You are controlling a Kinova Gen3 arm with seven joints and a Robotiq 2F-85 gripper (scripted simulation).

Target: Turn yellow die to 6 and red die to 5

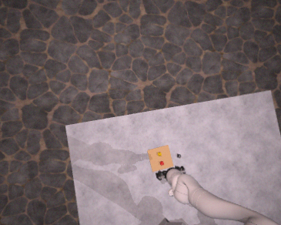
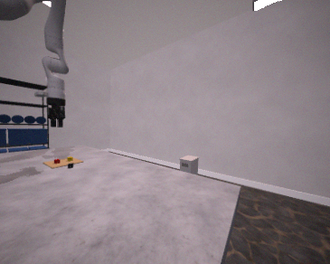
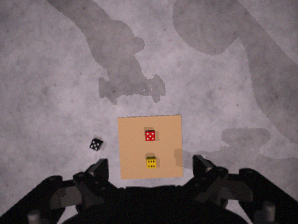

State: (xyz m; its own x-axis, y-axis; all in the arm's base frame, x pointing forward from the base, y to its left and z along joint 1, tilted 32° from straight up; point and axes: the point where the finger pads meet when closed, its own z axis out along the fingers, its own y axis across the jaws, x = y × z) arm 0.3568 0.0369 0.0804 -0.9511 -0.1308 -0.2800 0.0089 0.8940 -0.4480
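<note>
A tan mat (image 3: 150,146) lies flat on the grey table. The red die (image 3: 149,135) sits near the mat's middle and shows five pips on top. The yellow die (image 3: 151,162) sits on the mat nearer my gripper and shows six pips on top. The black die (image 3: 96,144) lies on the table just off the mat's left edge in the wrist view. My gripper (image 3: 150,166) is open and empty, high above the mat's near edge. The mat (image 1: 159,158), the dice and the gripper (image 1: 170,172) also show in the top view, and the gripper (image 2: 56,121) hangs well above the mat (image 2: 63,162) in the exterior view.
A small white box (image 2: 189,164) stands by the wall at the table's far side. Blue shelving (image 2: 16,131) stands behind the mat. The table's edge drops to a stone floor (image 2: 283,226).
</note>
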